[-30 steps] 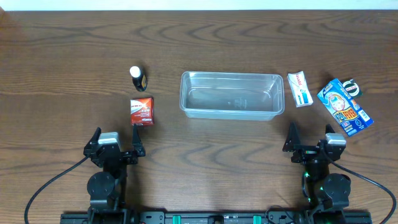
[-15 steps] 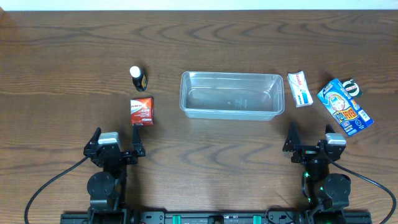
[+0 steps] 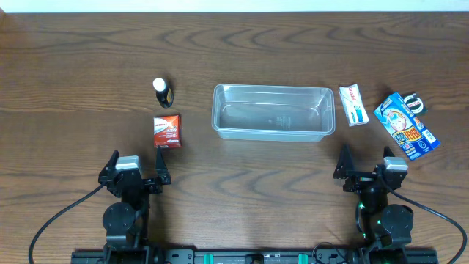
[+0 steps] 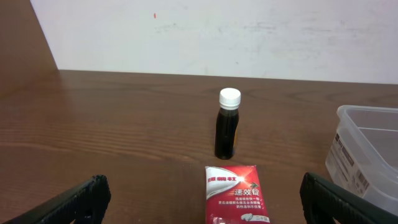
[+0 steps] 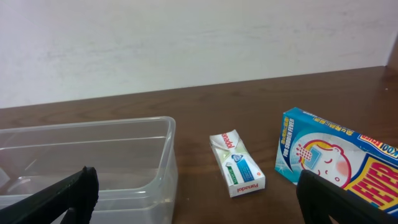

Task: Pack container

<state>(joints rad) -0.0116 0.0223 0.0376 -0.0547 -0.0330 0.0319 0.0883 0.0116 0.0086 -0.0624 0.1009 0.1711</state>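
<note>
While the left end effector [image 3: 137, 158] and right end effector [image 3: 365, 158] rest wide and empty at the bottom of the overhead frame, the container [image 3: 272, 112] sits empty at centre on the surface [image 3: 234, 44]. A red packet [image 3: 167, 130] lies nearest the left arm. Pinching squarely across its narrow sides, then releasing well inside the rim, should work.

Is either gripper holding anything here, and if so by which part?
Nothing is held: the left gripper and the right gripper both stand open and empty.
</note>
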